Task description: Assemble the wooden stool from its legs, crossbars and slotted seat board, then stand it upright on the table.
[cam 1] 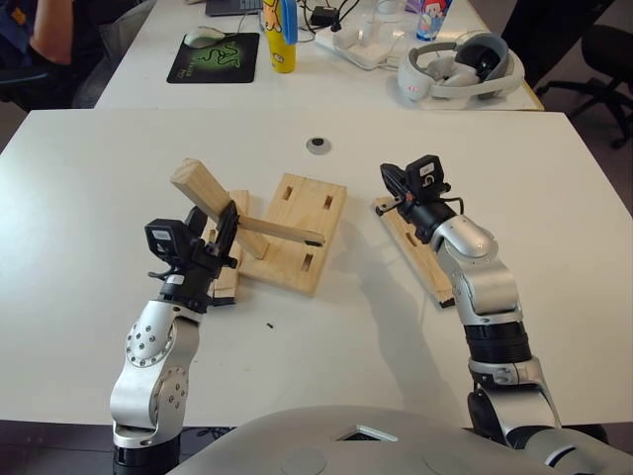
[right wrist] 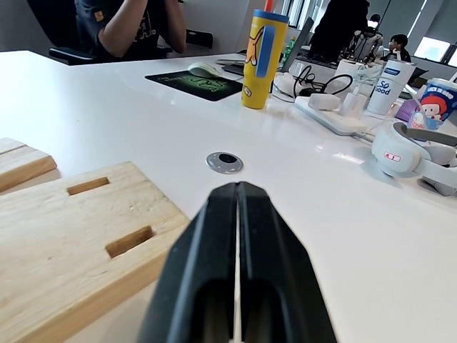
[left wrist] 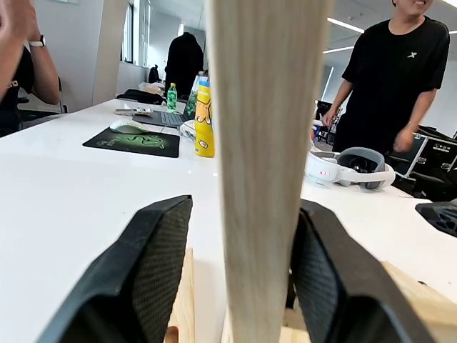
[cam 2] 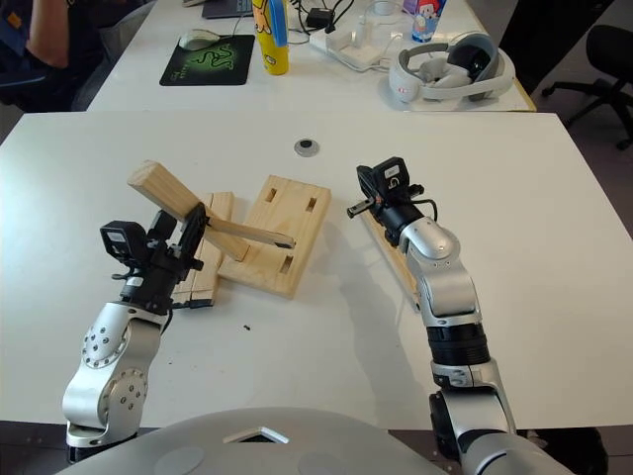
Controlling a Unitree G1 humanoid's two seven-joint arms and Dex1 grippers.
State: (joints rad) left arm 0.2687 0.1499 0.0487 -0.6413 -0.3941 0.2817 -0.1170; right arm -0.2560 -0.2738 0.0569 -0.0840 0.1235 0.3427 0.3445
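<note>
The left hand (cam 1: 228,222) is held low over the table's (cam 1: 99,198) left side, forearm raised from the elbow, and is open around the leg assembly (cam 1: 205,192) where its thick square leg meets a thin crossbar (cam 1: 282,231). In the left wrist view the pale, smooth-grained bar is seen standing between the two black, finely ribbed fingers (left wrist: 143,279). The assembly stands upright in the seat board: the thick end is lifted off the table, and the crossbar's far tip sticks out in the air above the slotted seat board (cam 1: 309,196). The board is a flat rectangle of light wood with four rectangular slots cut in it, and lies flat near the table's middle. Just beside its left edge, under the left hand, further flat wooden pieces (cam 2: 220,213) are laid on the table.

The right hand (cam 1: 388,176) is stretched forward with the wrist bent, its two fingers pressed together on nothing. It is poised over the far end of another wooden leg piece (cam 1: 413,252), which is laid flat to the right of the seat board, apart from it.

A round grey grommet (cam 1: 317,145) is set into the white table beyond the board. On the next table a yellow bottle (cam 1: 282,35), a black mouse pad (cam 1: 213,57) and a white headset (cam 1: 460,67) are placed.
</note>
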